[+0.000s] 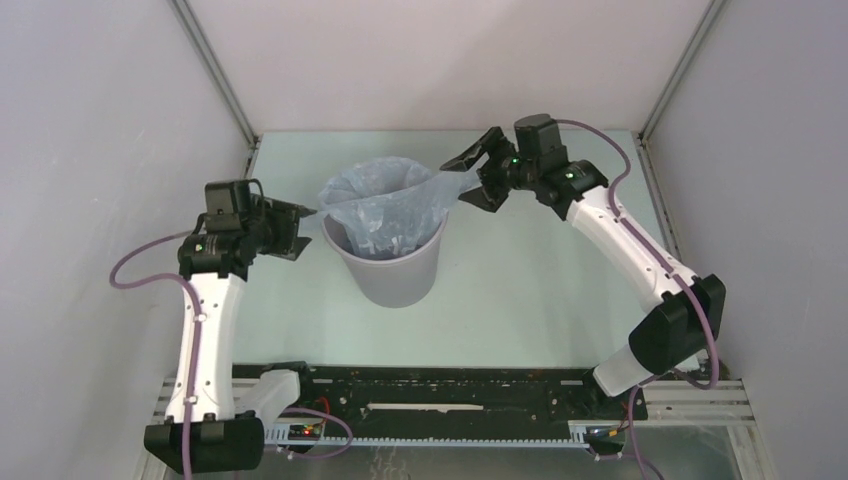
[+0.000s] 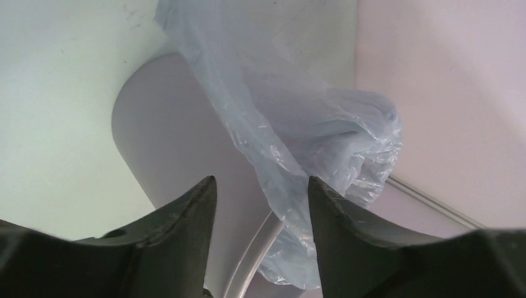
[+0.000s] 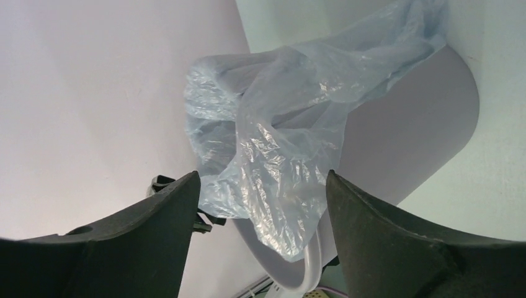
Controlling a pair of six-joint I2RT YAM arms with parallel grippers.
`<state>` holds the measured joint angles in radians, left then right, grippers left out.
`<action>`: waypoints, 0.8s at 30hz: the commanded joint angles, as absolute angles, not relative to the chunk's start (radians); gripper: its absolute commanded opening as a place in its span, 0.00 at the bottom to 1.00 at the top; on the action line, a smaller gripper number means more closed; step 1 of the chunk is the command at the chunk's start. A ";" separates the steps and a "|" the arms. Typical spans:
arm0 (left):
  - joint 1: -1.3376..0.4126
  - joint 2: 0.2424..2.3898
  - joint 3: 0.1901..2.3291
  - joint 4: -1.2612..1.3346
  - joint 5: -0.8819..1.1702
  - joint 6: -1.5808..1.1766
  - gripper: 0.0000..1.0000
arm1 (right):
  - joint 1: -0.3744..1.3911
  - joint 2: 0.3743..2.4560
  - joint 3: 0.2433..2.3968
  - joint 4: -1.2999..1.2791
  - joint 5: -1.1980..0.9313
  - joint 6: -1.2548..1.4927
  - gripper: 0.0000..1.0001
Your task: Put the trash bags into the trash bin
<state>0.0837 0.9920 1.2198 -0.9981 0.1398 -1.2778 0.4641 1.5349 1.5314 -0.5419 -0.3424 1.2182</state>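
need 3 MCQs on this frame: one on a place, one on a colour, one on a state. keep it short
1. Where does the trash bin stand?
A. Upright, between the left claw and the right claw
B. On its side at the table's near edge
C. Behind the right arm's base

2. What colour is the trash bag?
A. Black
B. Pale blue
C. Yellow

3. How does the trash bag lie?
A. Folded flat on the table
B. Balled up beside the bin
C. Partly in the bin, with film spilling over the rim

Answers:
1 A, since the top view shows the bin upright with one claw on each side.
2 B, since all three views show thin, pale blue, see-through film.
3 C, since the film fills the bin's mouth and reaches past the rim towards both claws.
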 commanded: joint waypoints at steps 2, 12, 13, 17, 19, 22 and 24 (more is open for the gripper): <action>0.048 1.014 1.179 -0.908 0.177 -1.331 0.51 | 0.501 1.551 1.582 -0.537 -0.274 1.245 0.66; 0.038 0.934 1.168 -0.950 0.095 -1.174 0.15 | 0.511 1.487 1.537 -0.606 -0.263 1.151 0.14; 0.038 0.926 1.162 -0.947 0.102 -1.161 0.12 | 0.512 1.475 1.528 -0.606 -0.260 1.137 0.11; 0.038 0.888 1.119 -0.904 0.163 -1.103 0.04 | 0.513 1.432 1.493 -0.581 -0.287 1.030 0.10; 0.038 0.847 1.076 -0.838 0.214 -1.074 0.01 | 0.514 1.403 1.441 -0.515 -0.347 0.972 0.14; 0.038 0.780 0.989 -0.725 0.296 -1.067 0.00 | 0.515 1.361 1.358 -0.437 -0.430 0.902 0.15; 0.038 0.738 0.935 -0.672 0.339 -1.067 0.00 | 0.510 1.349 1.309 -0.404 -0.506 0.874 0.15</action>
<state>0.0429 0.8146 1.0279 -0.8284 0.2157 -1.1168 0.5076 1.3918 1.3842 -0.5171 -0.3592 1.0019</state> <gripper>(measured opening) 0.008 0.143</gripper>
